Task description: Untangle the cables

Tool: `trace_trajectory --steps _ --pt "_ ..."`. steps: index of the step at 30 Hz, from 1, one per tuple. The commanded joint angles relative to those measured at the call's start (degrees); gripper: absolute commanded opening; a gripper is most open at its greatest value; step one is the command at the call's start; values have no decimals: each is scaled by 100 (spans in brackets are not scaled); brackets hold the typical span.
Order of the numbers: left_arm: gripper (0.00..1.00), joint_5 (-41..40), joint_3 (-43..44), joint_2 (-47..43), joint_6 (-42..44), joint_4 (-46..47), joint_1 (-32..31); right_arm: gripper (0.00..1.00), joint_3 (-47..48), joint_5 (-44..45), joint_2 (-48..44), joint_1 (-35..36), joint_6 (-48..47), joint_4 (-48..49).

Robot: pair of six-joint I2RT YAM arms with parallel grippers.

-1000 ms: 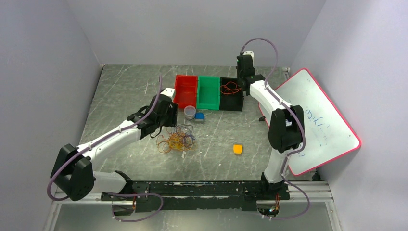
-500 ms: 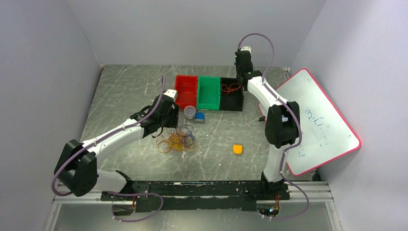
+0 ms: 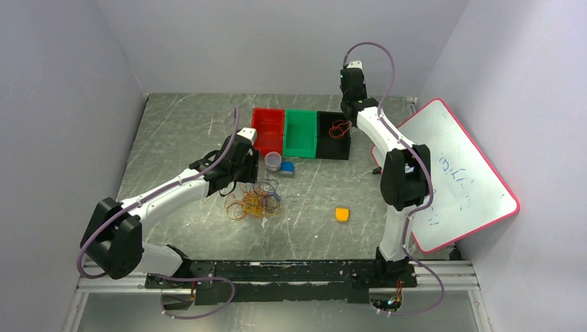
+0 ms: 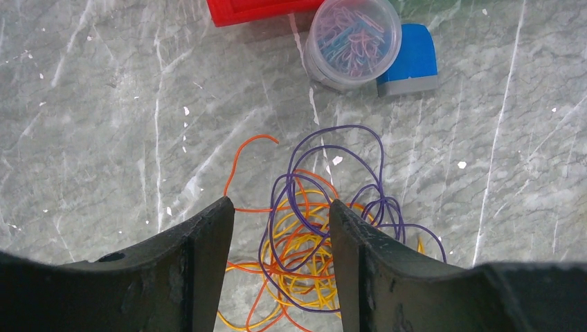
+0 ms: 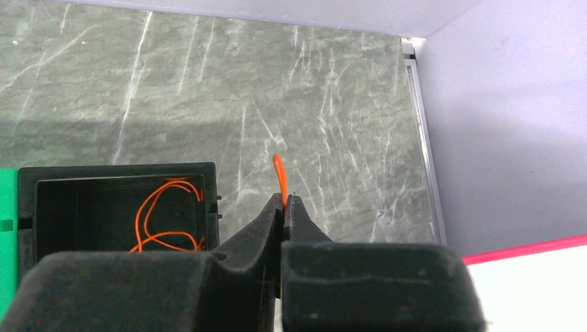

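Note:
A tangle of thin cables (image 3: 255,200), yellow-orange, purple and red-orange loops, lies on the marble table left of centre. In the left wrist view the tangle (image 4: 313,235) sits below and between the fingers of my left gripper (image 4: 280,214), which hangs open above it, touching nothing. My right gripper (image 5: 285,200) is raised at the back of the table, beside the black bin (image 5: 41,207), shut on a red-orange cable (image 5: 279,173) whose end pokes up past the fingertips. More red-orange cable (image 3: 338,128) lies coiled inside the black bin.
Red (image 3: 268,130), green (image 3: 300,133) and black (image 3: 333,143) bins stand in a row at the back. A clear tub of paper clips (image 4: 353,41) and a blue-grey block (image 4: 410,62) sit just beyond the tangle. A yellow block (image 3: 342,214) lies mid-table. A whiteboard (image 3: 450,173) leans at right.
The right gripper has risen and drawn back from over the black bin toward the rear wall, carrying the red-orange cable. The left gripper has edged slightly toward the tangle.

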Motion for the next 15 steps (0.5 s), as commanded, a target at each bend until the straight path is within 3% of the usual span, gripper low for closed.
trace_trajectory --steps 1,9,15 --pt "58 76 173 5 8 80 -28 0 183 -86 109 -30 -89 91" --pt "58 194 80 -11 -53 138 -29 0 -168 -2109 -74 13 452 254" --pt "59 86 13 -133 -53 108 -25 0 -181 -2440 305 14 814 138"
